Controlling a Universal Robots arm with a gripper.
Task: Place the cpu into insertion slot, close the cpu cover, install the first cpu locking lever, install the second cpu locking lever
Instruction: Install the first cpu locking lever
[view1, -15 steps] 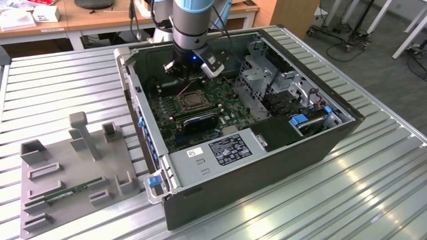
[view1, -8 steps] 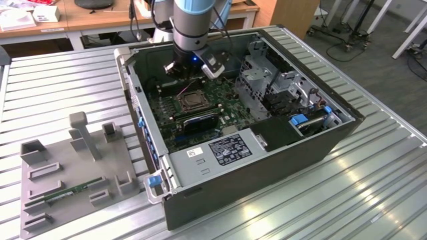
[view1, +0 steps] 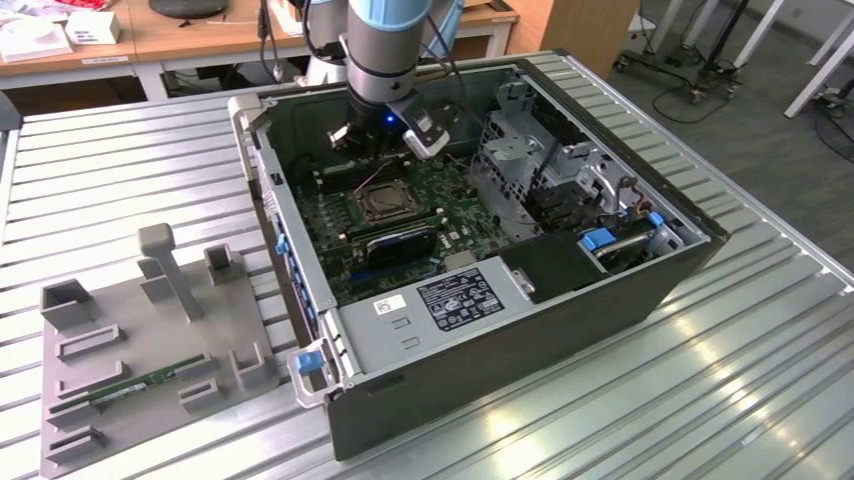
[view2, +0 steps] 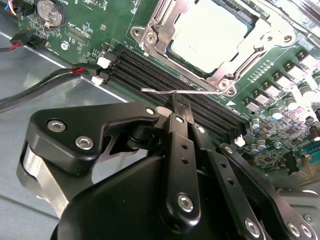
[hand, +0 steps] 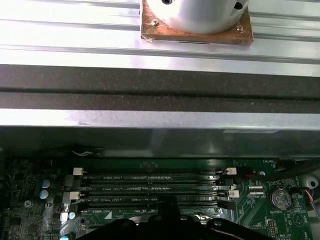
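In the exterior view, the arm reaches into the open computer case (view1: 534, 270), which lies on the slatted metal surface (view1: 747, 380) at frame centre. The hand (view1: 380, 150) hovers just above the motherboard (view1: 400, 215), near the socket.

In the second wrist view, the cpu (view2: 207, 32) sits seated in the socket at upper centre, and the cpu cover (view2: 165, 40) lies closed around it. The hand (view2: 176, 107) has its fingers pressed together, holding nothing, next to a thin wire locking lever (view2: 165, 91) beside the memory slots (view2: 150, 75).

A grey fixture tray (view1: 134, 340) rests at lower left of the exterior view.
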